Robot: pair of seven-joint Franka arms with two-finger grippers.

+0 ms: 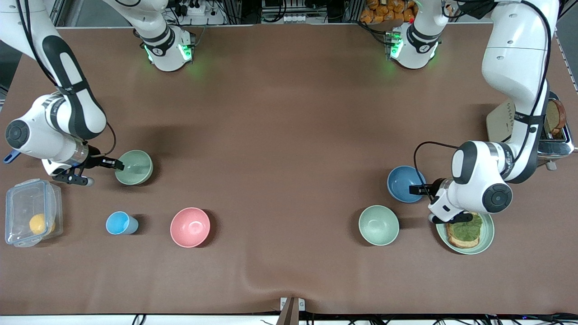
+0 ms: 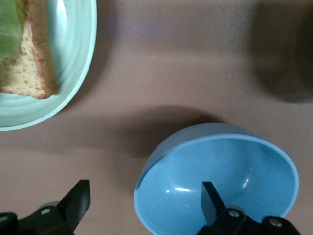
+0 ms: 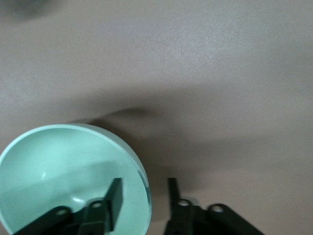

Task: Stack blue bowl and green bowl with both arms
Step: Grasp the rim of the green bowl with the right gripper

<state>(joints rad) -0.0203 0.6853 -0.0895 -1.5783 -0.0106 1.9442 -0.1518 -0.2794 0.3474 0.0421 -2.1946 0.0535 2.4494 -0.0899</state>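
Observation:
The green bowl point(image 1: 134, 167) stands on the table toward the right arm's end. My right gripper point(image 1: 118, 164) is open astride its rim, one finger inside the bowl and one outside; the right wrist view shows the bowl point(image 3: 58, 161) and the gripper point(image 3: 145, 196) with the rim between the fingers. The blue bowl point(image 1: 403, 183) stands toward the left arm's end. My left gripper point(image 1: 417, 189) is wide open astride its rim; the left wrist view shows the bowl point(image 2: 234, 166) and the gripper point(image 2: 145, 196), one finger inside and one outside.
A paler green bowl point(image 1: 379, 225) and a green plate point(image 1: 487, 234) with toast lie nearer the camera than the blue bowl; the plate point(image 2: 73, 58) is close to my left wrist. A pink bowl point(image 1: 190, 227), a light-blue cup point(image 1: 120, 223), a clear container point(image 1: 30, 218) and a toaster point(image 1: 553, 131) stand around.

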